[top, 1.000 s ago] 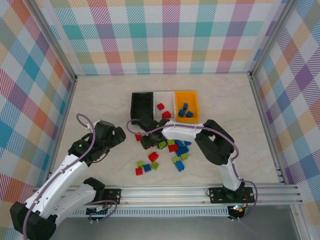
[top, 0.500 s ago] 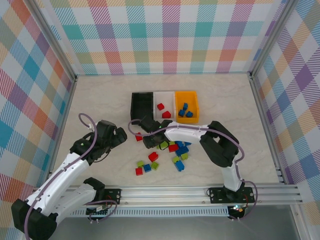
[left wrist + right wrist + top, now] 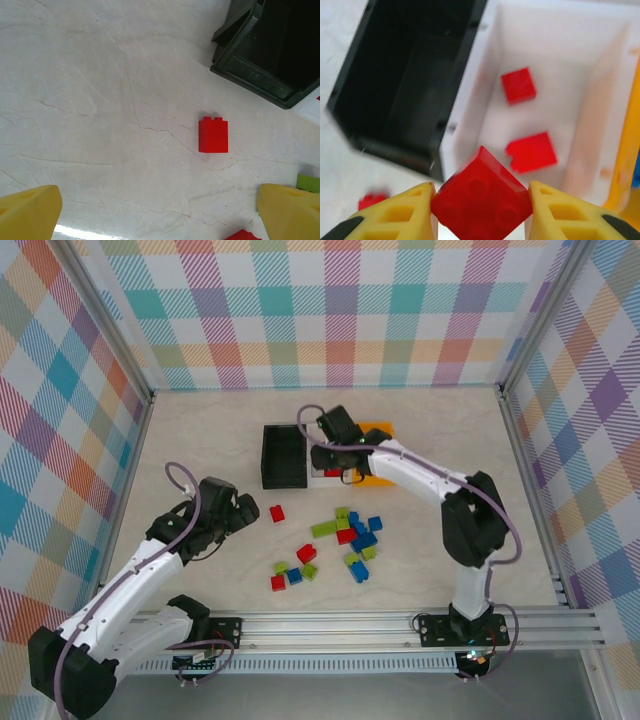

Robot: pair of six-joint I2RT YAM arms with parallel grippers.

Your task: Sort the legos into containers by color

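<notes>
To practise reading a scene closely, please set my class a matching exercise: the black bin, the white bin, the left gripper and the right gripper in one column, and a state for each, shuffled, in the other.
Column A
1. black bin
2. white bin
3. left gripper
4. right gripper

Column B
a. shut on a red brick
b. no bricks seen inside
c. open, with a lone red brick on the table ahead of it
d. two red bricks inside

Pairs: 1-b, 2-d, 3-c, 4-a.
</notes>
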